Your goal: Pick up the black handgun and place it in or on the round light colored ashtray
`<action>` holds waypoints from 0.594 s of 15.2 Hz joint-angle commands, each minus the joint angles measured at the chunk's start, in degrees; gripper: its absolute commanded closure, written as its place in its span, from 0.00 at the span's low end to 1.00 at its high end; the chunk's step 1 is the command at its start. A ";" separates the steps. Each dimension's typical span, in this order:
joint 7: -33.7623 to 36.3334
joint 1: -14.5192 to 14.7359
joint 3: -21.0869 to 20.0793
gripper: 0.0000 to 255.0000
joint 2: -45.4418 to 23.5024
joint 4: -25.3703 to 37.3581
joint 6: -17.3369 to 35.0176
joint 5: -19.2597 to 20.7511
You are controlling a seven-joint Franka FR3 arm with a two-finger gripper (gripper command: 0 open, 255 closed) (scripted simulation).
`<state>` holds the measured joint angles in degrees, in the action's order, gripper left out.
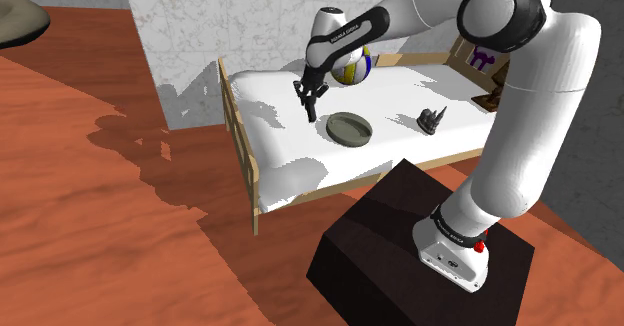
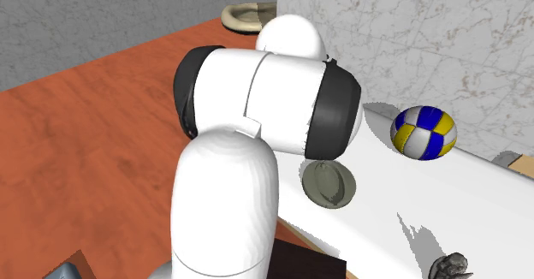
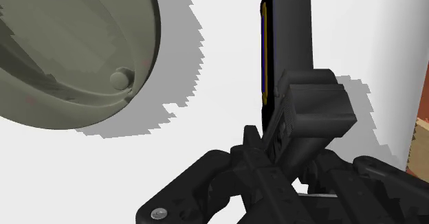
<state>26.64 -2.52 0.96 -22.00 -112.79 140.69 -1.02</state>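
Observation:
My black gripper (image 1: 307, 91) hangs over the white bed (image 1: 290, 169), shut on the black handgun (image 1: 311, 107), which dangles below it just above the sheet. The round grey-green ashtray (image 1: 349, 128) lies on the bed a short way off, toward the shoulder view's right of the gun. In the wrist view the handgun (image 3: 295, 78) is clasped at my gripper (image 3: 275, 181), its long dark body reaching away from me, and the ashtray (image 3: 69, 51) sits off to one side with its rim casting a shadow. My arm hides part of the ashtray (image 2: 329, 185) in the second exterior view.
A blue, yellow and white ball (image 1: 352, 66) rests on the bed behind my wrist. A small dark figure (image 1: 432, 121) stands beyond the ashtray. The bed's wooden frame (image 1: 243, 154) borders the red-brown floor. A marbled wall (image 1: 200, 14) rises behind.

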 commanded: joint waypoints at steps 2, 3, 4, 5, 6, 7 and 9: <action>0.15 0.09 0.02 1.00 1.46 0.40 -1.87 0.09; 0.16 0.10 0.02 1.00 1.93 0.57 -2.51 0.11; 0.17 0.10 0.03 1.00 2.10 0.61 -2.72 0.11; -0.97 -0.65 0.25 1.00 3.41 -1.19 -2.24 -0.12; -2.13 -1.41 0.48 1.00 4.70 -2.93 -1.80 -0.35; -3.32 -2.16 0.75 1.00 5.95 -4.60 -1.40 -0.59; -5.78 -3.66 1.35 1.00 8.36 -7.72 -0.71 -1.06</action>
<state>22.15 -5.43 2.02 -14.86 -118.96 139.67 -1.84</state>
